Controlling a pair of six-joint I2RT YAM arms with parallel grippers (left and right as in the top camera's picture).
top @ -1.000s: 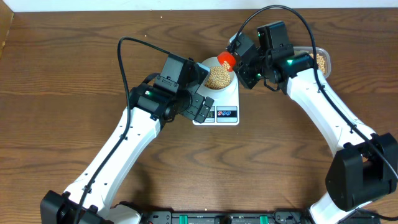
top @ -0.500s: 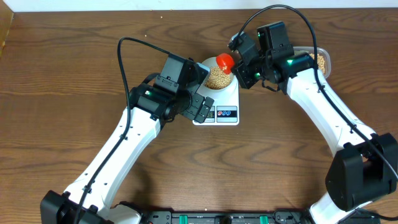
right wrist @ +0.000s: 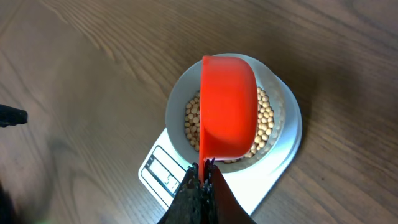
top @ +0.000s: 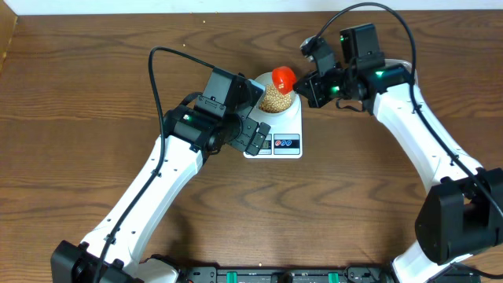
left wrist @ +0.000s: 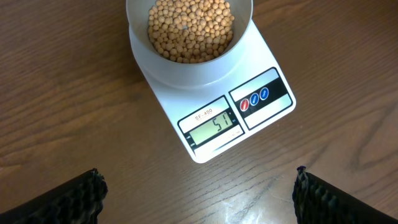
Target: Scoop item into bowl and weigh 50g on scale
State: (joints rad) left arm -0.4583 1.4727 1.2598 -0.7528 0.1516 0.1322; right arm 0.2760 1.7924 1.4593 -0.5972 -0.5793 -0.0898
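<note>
Tipping scoop (right wrist: 228,106) further over bowl (right wrist: 176,102)

Robotics lab workbench, wood-grain table (top: 78,118), two white cabled robot arms (top: 149,189) at its edge

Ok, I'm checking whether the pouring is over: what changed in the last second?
The right arm swung its wrist right and away from the robot. This shifted the scoop, held in the shut right claw, slightly left over the bowl. Nothing was let go. The left arm, open left claw, beans and scale stayed put.
</note>
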